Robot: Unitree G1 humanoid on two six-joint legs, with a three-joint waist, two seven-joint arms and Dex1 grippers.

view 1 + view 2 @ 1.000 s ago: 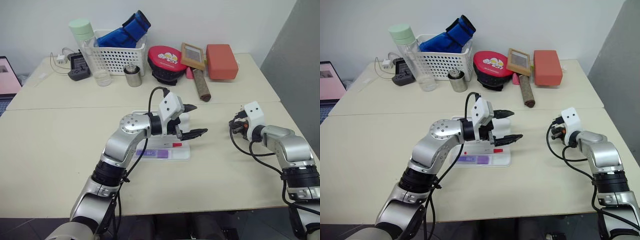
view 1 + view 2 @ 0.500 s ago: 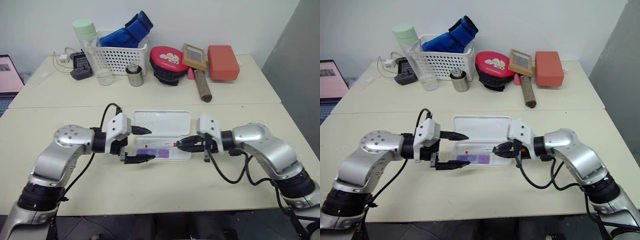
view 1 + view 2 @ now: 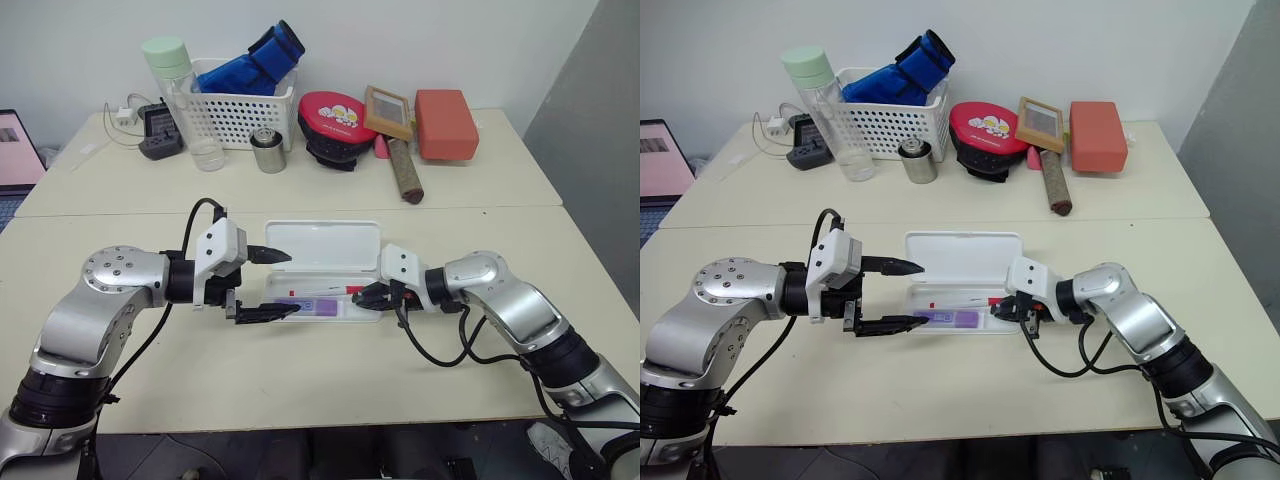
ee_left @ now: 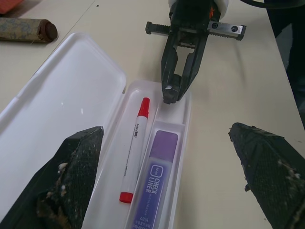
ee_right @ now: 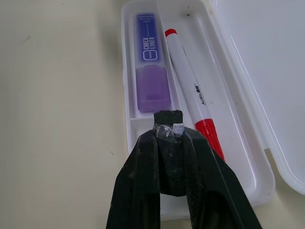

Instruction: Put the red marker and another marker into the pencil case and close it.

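The white pencil case (image 3: 325, 245) lies open in the middle of the table, its lid flat toward the back. In its tray lie the red marker (image 4: 135, 148) and, on the near side of the divider, the purple highlighter (image 4: 159, 186). My left gripper (image 3: 292, 284) is open at the case's left end, one finger over the lid's corner and the other by the tray's front corner. It holds nothing. My right gripper (image 3: 357, 298) is closed on a small dark block, its tip just over the tray's right end, close to the marker's red cap (image 5: 209, 136).
Along the back stand a white mesh basket (image 3: 235, 115) with a blue bundle, a clear bottle (image 3: 185, 100), a metal cup (image 3: 266, 152), a red round case (image 3: 335, 120), a framed brush (image 3: 385, 112), a brown roll (image 3: 405, 172) and an orange box (image 3: 443, 122). A black device (image 3: 160, 135) sits far left.
My left arm swung from above the case out to its left end. My right arm came in from the table's right side to the tray's right end, its gripper turning to point left.
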